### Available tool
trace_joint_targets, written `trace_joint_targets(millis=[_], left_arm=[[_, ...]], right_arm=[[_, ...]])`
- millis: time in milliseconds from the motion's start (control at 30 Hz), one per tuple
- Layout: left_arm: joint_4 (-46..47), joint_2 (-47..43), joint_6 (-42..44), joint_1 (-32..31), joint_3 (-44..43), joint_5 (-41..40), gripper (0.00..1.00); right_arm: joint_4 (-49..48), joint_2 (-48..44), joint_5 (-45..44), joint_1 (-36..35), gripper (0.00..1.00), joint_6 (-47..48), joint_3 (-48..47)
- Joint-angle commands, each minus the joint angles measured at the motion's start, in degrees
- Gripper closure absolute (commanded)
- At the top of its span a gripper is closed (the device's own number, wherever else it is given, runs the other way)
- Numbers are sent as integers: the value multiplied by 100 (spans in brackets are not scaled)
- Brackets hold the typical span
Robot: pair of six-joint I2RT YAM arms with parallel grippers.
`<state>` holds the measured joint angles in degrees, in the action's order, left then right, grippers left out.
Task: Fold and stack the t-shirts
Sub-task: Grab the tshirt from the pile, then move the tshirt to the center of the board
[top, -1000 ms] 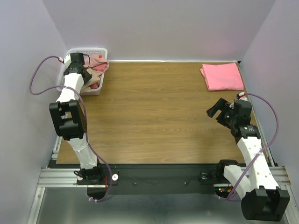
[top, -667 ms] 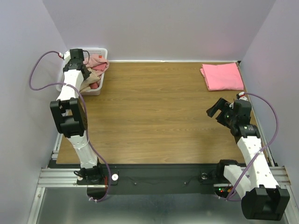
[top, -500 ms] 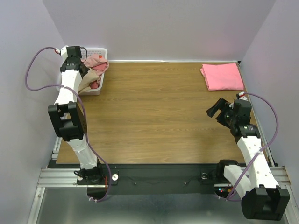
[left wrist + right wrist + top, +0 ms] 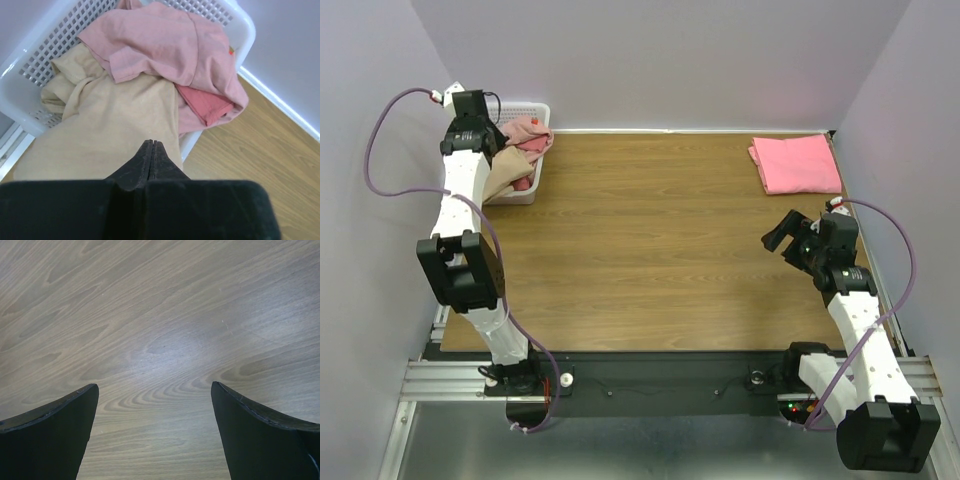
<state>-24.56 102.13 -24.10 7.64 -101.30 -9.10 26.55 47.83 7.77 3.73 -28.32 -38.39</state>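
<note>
Left wrist view: the jaws of the left gripper (image 4: 152,145) are seen pressed together, and a fold of the beige t-shirt (image 4: 115,120) seems to be pinched between them, at the white lattice basket (image 4: 240,30) in the far left corner. The dusty-pink t-shirt (image 4: 160,45) and the red t-shirt (image 4: 205,102) are piled partly over it. The lift should be made slowly and high, so that the beige cloth is drawn out without these or the basket being dragged along. The right gripper (image 4: 154,385) is held with jaws wide apart over the table (image 4: 650,230), near the folded salmon-pink t-shirt (image 4: 797,163) at the far right.
</note>
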Motion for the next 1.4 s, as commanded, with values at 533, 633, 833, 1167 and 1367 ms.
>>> trace_joint_targets(millis=[533,633,833,1167,1367], left_arm=[[-726,1353,-324,97,-382,-725,42],[-752,1442,-341,89,-400,-698,72],[-831,986,-324,89,-706,-786,100],[-304,-1008,80,1,-1217,-22,100],[599,-2267,274,-613,-964,1304,100]], right_arm=[[-229,68,-39,-4,0,54,-63],[-229,68,-56,-4,0,54,-72],[-229,77,-39,-4,0,54,-63],[-229,33,-12,-4,0,54,-63],[-229,-11,23,-4,0,54,-54]])
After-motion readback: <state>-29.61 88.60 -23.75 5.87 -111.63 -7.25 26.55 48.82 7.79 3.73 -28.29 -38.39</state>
